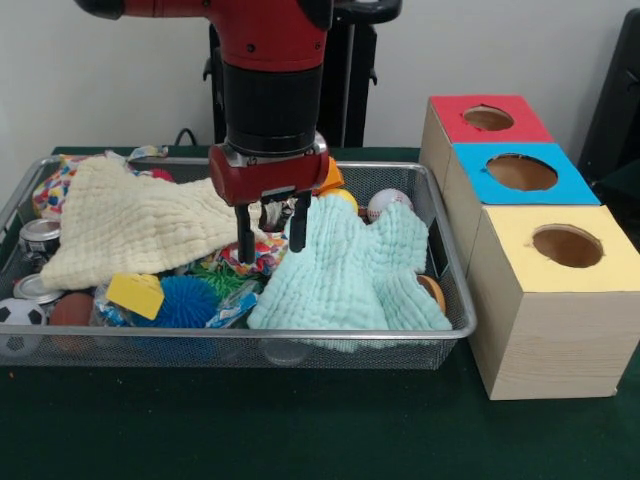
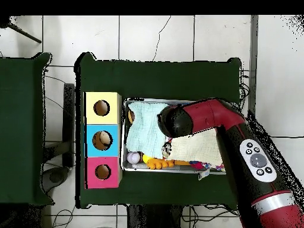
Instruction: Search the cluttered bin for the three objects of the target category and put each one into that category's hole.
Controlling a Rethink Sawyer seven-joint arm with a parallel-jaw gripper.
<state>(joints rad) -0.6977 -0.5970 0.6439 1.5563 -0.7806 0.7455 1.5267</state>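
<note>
gripper (image 1: 271, 232) open, empty | hung over bin (image 1: 455, 300) between yellow cloth (image 1: 130, 225) and mint cloth (image 1: 345, 270) | cloths likely hid targets

Bright, even light (soft shadows), mostly sharp

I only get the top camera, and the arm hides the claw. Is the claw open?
Observer: Yes. In the front view the gripper is open and holds nothing.
Operator: What is it over?
Observer: It hangs over the gap between the yellow cloth and the green cloth.
Operator: Is there a ball hiding under the arm?
Observer: Yes, a blue spiky ball lies by the front wall of the bin.
</note>
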